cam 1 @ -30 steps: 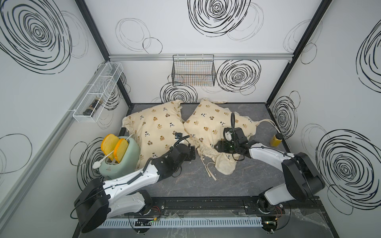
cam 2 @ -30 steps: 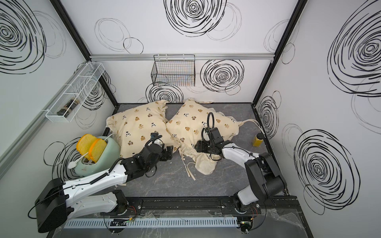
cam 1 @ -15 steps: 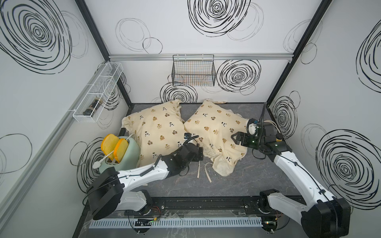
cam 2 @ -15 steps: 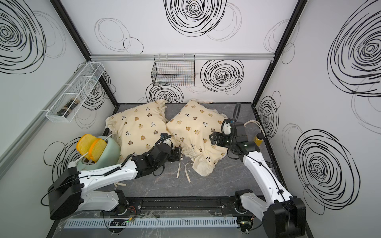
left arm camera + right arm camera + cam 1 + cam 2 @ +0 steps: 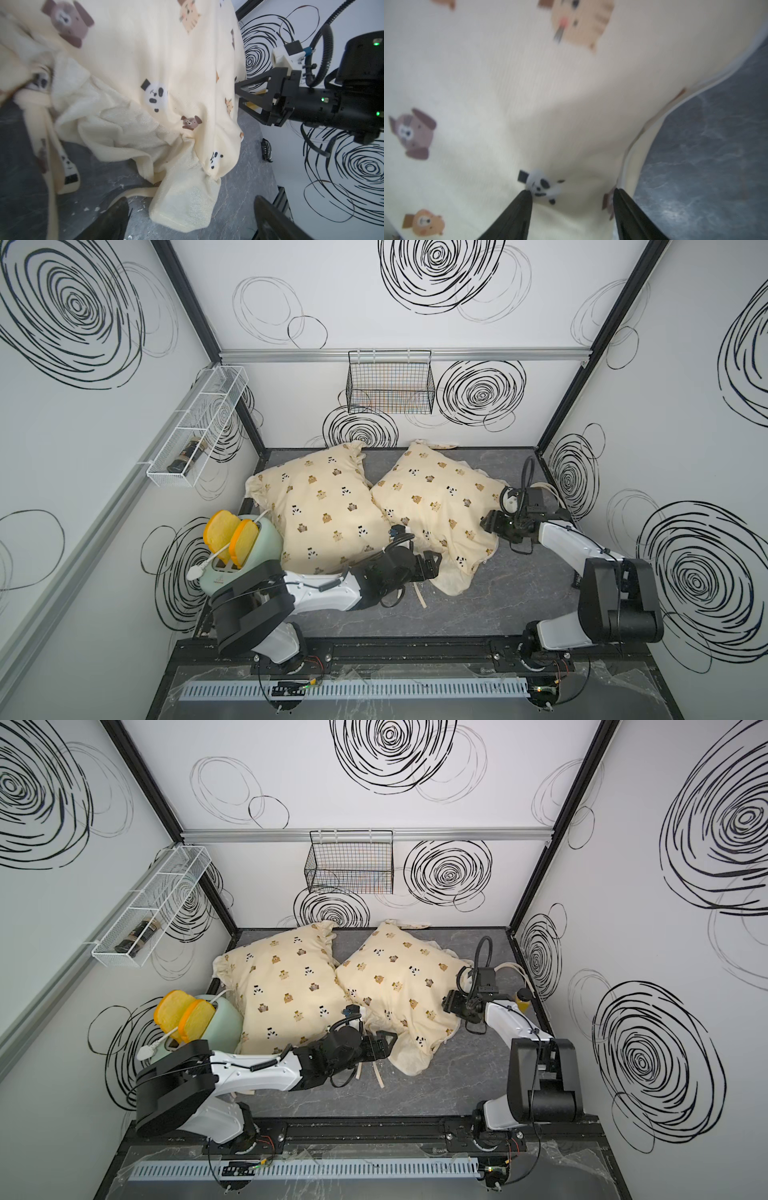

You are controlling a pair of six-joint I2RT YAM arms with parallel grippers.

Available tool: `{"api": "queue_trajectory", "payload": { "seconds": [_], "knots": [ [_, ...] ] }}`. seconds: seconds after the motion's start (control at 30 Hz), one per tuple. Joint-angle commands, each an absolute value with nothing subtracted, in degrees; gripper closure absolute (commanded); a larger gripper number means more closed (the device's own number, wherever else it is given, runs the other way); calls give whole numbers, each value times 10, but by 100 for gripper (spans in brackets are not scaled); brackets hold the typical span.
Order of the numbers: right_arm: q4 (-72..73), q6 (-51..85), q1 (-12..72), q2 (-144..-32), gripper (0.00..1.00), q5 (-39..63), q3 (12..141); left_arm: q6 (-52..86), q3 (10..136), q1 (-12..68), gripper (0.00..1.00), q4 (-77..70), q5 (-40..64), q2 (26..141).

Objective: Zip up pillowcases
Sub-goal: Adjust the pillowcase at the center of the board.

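Two stuffed cream pillowcases printed with bears and pandas lie side by side at the back in both top views, the left pillowcase [image 5: 320, 510] [image 5: 286, 986] and the right pillowcase [image 5: 440, 506] [image 5: 403, 986]. My left gripper [image 5: 432, 566] [image 5: 388, 1044] is open at the right pillowcase's near loose corner. In the left wrist view that limp corner [image 5: 182, 203] hangs between the spread fingers of my left gripper [image 5: 191, 216]. My right gripper [image 5: 486, 522] [image 5: 446, 1004] [image 5: 239, 93] is at this pillowcase's right side. Its jaws stand apart, and its fingertips [image 5: 521, 203] press into the fabric beside a panda print [image 5: 542, 185].
A mint toaster [image 5: 245, 547] with yellow toast stands at the left. Cream tie strips [image 5: 419, 593] trail on the grey table by my left gripper. A yellow bottle [image 5: 523, 1000] stands at the right wall. A black wire basket [image 5: 390, 385] and a white wire shelf [image 5: 199, 427] hang on the walls.
My right gripper left the middle of the right pillowcase and swung to its right side. My left gripper moved right to the near corner.
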State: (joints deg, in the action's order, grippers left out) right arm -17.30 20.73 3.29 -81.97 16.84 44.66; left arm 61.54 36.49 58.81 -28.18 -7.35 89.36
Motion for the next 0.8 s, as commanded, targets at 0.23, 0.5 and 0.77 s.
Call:
{"api": "queue_trajectory", "payload": {
  "seconds": [0.23, 0.5, 0.77],
  "knots": [
    [-198, 257, 117, -695, 34, 280, 377, 726, 399, 592, 4, -443, 9, 1008],
    [-247, 258, 96, -578, 33, 274, 373, 771, 440, 599, 4, -482, 17, 1081],
    [-254, 254, 14, -521, 37, 317, 335, 777, 458, 621, 22, -488, -5, 1121]
  ]
}}
